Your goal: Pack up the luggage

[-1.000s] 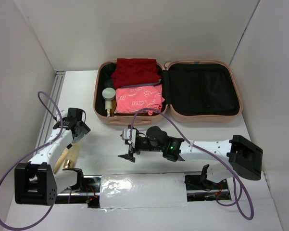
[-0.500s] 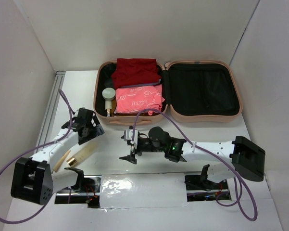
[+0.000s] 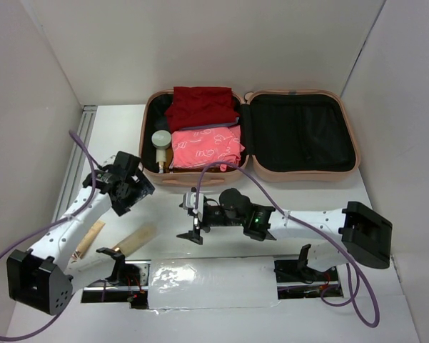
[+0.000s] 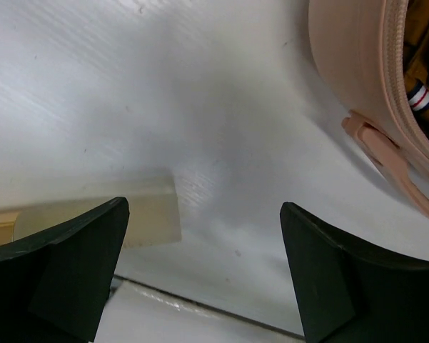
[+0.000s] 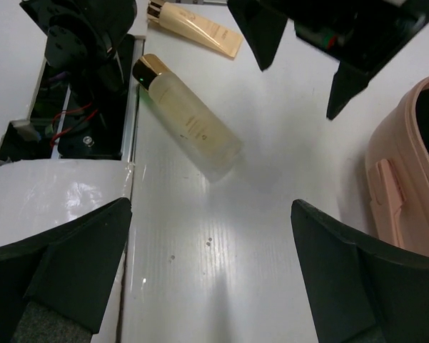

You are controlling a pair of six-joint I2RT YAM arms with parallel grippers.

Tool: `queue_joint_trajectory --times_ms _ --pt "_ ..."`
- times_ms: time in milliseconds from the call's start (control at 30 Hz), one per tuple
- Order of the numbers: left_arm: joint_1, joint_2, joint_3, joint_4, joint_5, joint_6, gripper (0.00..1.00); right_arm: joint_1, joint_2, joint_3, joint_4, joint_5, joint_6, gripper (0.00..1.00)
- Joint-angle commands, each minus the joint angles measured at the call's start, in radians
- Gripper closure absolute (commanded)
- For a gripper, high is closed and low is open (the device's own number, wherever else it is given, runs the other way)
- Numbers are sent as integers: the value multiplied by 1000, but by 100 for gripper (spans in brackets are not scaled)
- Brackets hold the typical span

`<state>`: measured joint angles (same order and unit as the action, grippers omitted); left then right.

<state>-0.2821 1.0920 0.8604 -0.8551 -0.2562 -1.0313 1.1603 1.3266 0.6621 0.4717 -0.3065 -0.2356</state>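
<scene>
Left claw (image 4: pixel 205 211) spread wide near frosted bottle (image 5: pixel 189 128), its print illegible

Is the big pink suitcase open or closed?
Open. The luggage lies with both halves spread flat: red cloth and a pink bundle fill the left half, black lining shows in the right.

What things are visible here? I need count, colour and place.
luggage: 1, peach-pink, black lining, open at the far side of the table
garment: 1, dark red, luggage's left half, far end
patterned cloth: 1, pink, same half, near end
round-capped bottle: 1, white cap, same half, left of the patterned cloth
frosted bottle: 1, gold cap, lying at the table's near left
tube: 1, cream, left of the frosted bottle
left hand: 1, black, open, empty, near the luggage's left corner
right hand: 1, black, open, empty, in front of the luggage
</scene>
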Motion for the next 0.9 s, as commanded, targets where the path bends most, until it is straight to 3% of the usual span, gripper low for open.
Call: queue_joint_trajectory --times_ms 0,67,167,400,667,867 --pt "-12 -47 65 -240 -33 -191 0 4 10 31 56 23 44 0" --pt "-12 -130 42 -240 -32 -217 0 31 38 31 70 32 24 0" --pt "58 -210 41 -194 -14 -159 0 96 141 95 56 116 -193 0" --pt "202 -185 218 -246 -41 -49 0 125 351 313 -62 51 -433 0" --pt "337 -165 249 -246 -14 57 0 134 597 487 -146 -14 -515 0" --pt "392 -175 224 -193 46 128 0 144 680 564 -197 -52 -515 0"
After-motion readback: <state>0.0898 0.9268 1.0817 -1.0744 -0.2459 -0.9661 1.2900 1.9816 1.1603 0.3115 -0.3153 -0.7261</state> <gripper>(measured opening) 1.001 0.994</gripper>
